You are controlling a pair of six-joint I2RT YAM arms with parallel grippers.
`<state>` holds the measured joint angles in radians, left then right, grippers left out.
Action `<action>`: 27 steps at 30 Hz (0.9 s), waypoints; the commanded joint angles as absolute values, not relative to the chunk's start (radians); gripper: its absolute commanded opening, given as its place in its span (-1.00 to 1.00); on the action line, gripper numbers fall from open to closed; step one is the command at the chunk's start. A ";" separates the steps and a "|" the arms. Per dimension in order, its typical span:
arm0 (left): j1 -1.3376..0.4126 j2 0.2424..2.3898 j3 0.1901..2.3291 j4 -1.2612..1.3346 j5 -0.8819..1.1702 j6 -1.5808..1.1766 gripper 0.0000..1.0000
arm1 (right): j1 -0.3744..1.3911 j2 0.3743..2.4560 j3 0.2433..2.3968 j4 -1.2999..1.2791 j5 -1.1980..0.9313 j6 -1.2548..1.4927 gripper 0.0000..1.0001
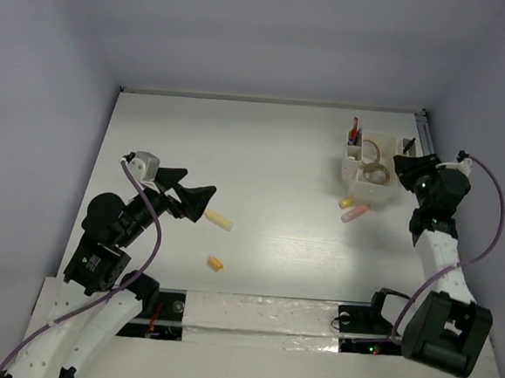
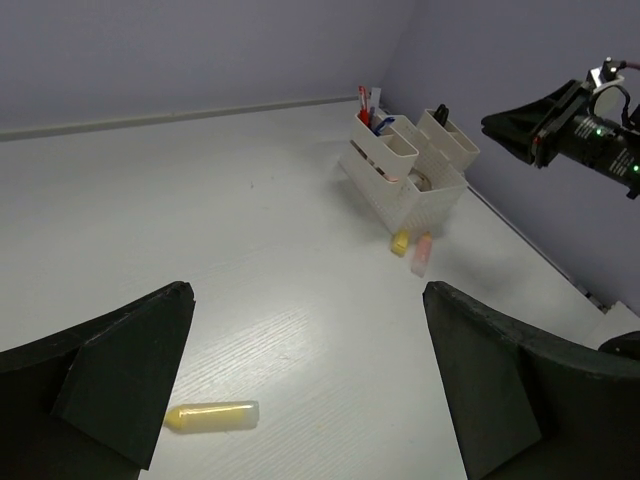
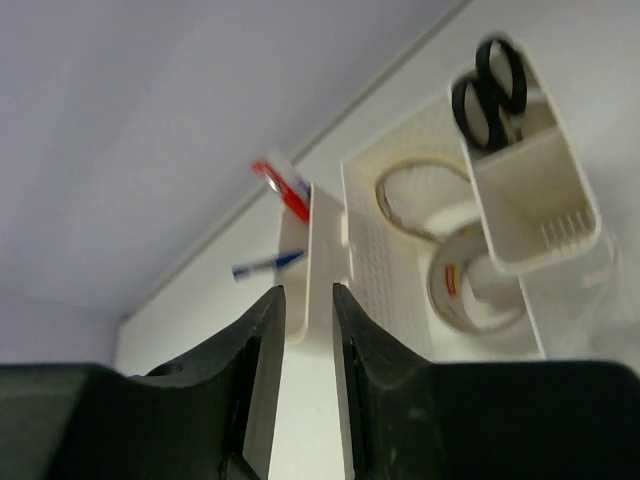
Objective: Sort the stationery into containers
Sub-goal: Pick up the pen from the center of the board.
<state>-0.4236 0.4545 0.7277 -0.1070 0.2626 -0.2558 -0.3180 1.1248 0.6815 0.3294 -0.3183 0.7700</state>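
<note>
Left gripper (image 1: 200, 204) agape — yellow block (image 1: 218, 220) beside.

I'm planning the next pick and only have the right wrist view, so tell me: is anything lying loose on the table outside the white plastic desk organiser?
Observer: Yes. A small yellow block and a pink block lie on the table just beside the white plastic desk organiser, on its near side.
Operator: Anything farther off?
Observer: A pale yellow stick-shaped piece lies in front of the left gripper, and a small orange piece lies nearer the arm bases.
Operator: Is that left gripper holding something?
Observer: No. Its jaws are wide open with nothing between them.
</note>
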 commanded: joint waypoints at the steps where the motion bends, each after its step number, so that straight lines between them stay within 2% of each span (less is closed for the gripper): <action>1: -0.419 0.434 0.716 -0.054 0.288 -0.259 0.98 | -0.246 0.990 0.582 0.203 -0.192 0.675 -0.41; 5: -0.419 0.430 0.712 -0.046 0.311 -0.264 0.98 | -0.218 0.914 0.489 0.082 -0.144 0.617 -0.38; 12: -0.419 0.407 0.712 -0.043 0.324 -0.267 0.98 | -0.199 0.919 0.491 -0.100 -0.121 0.532 0.14; 19: -0.419 0.388 0.710 -0.043 0.325 -0.265 0.98 | -0.062 1.089 0.566 -0.135 -0.094 0.532 0.42; 27: -0.419 0.377 0.713 -0.044 0.324 -0.262 0.98 | 0.014 1.206 0.580 -0.124 -0.006 0.566 0.43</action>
